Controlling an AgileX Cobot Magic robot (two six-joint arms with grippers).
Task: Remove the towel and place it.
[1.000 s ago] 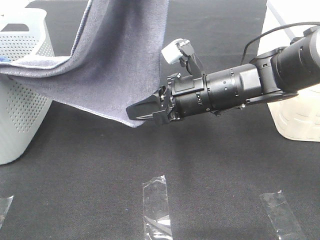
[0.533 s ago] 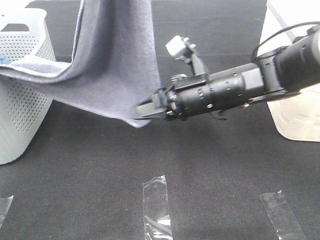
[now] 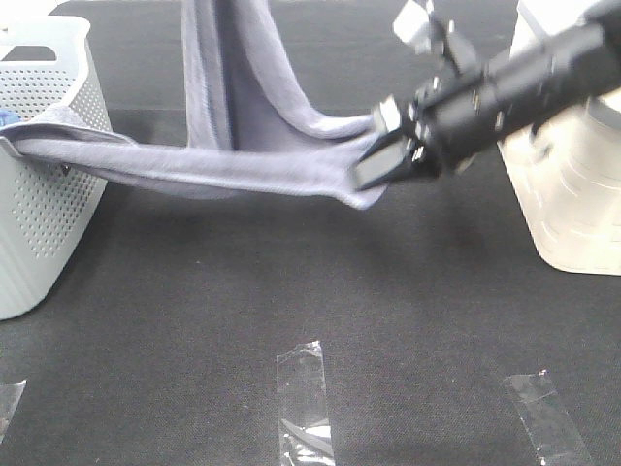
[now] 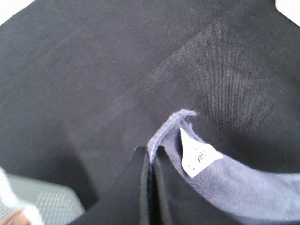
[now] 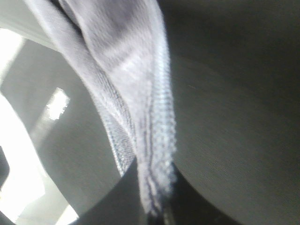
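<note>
Your right hand [image 3: 380, 167] is clamped on a towel [image 3: 243, 167] corner, and the cloth runs taut from it toward 9 o'clock, far end draped over the basket [image 3: 53, 223] rim. Your left hand [image 4: 151, 163] pinches the tagged corner, off past 11, so I'd pull toward 3.

Black cylindrical arm [image 3: 524, 80], white block [image 3: 412, 21] mounted near its dark hand [image 3: 369, 172].

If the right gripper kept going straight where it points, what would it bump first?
Carrying the towel, the right gripper would probably hit the black tabletop before the white basket; depth is unclear.
</note>
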